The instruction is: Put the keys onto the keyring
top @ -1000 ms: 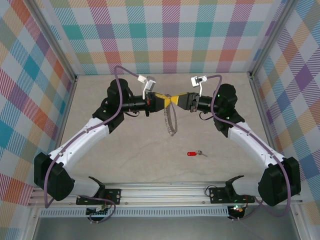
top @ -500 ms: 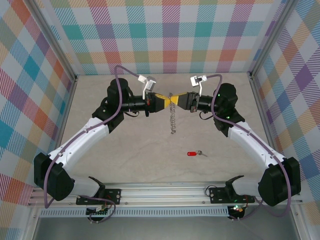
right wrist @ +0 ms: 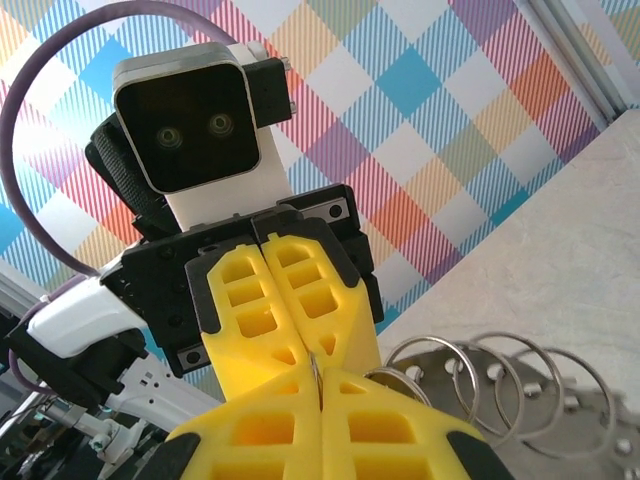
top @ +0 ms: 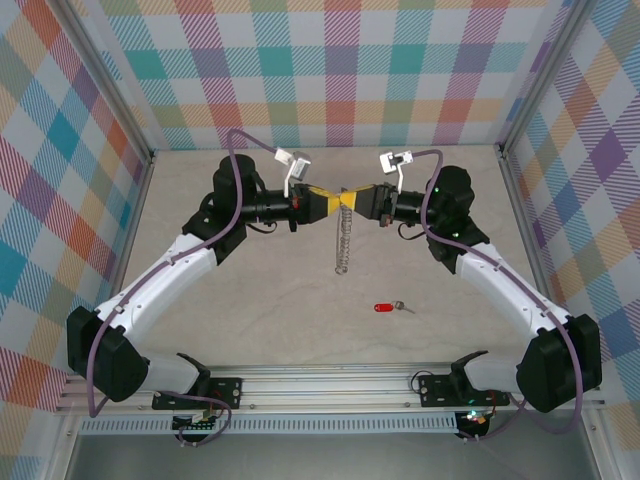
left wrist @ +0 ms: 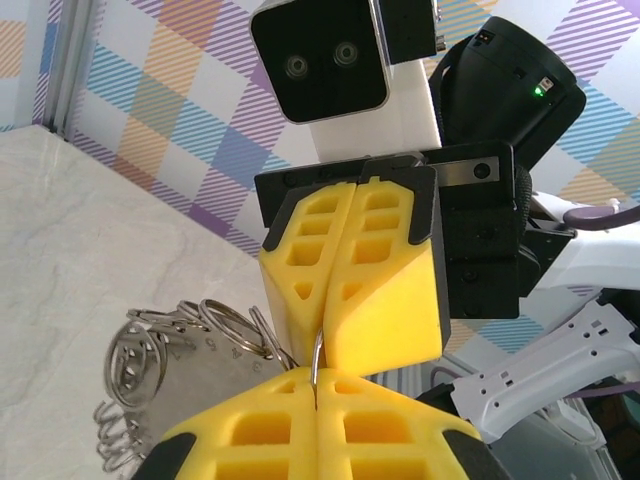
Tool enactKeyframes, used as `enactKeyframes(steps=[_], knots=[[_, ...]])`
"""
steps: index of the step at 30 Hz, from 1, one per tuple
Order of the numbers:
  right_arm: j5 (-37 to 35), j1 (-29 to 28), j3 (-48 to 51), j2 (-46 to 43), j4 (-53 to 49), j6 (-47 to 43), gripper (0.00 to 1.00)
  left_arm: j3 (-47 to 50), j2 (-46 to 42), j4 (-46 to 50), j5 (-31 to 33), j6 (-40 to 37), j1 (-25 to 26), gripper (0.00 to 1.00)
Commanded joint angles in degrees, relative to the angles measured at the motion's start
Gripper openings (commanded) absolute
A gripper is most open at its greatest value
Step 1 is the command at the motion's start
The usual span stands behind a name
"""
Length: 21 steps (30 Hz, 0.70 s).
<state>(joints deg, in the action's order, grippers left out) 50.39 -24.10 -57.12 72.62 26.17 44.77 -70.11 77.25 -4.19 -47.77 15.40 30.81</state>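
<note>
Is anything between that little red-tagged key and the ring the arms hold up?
Nothing visible lies between the keys and the hanging keyring. But the left end effector and right end effector are both shut on the keyring's top, so neither is free to fetch them.

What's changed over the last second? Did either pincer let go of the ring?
The keyring turned as it hangs: a second ago it showed as an open loop, now it is edge-on, like a thin chain. Nothing was let go: left pincer stayed shut on its top and right pincer has just closed there, tip to tip. The keys lie where they were on the table.
</note>
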Motion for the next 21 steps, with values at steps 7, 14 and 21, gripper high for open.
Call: enactKeyframes(steps=[7, 14, 21], knots=[[-5.3, -0.5, 0.6, -0.8, 9.4, 3.2, 0.0, 8.4, -8.9, -15.9, 16.4, 11.9, -0.3, 0.52], [-7.7, -0.5, 1.2, -0.4, 15.8, 7.0, 0.0, 11.4, -9.7, -22.3, 17.1, 18.6, -0.3, 0.58], [-9.2, -0.5, 1.6, 0.1, 20.9, 10.7, 0.0, 11.8, -7.7, -28.0, 12.4, 21.9, 0.0, 0.41]])
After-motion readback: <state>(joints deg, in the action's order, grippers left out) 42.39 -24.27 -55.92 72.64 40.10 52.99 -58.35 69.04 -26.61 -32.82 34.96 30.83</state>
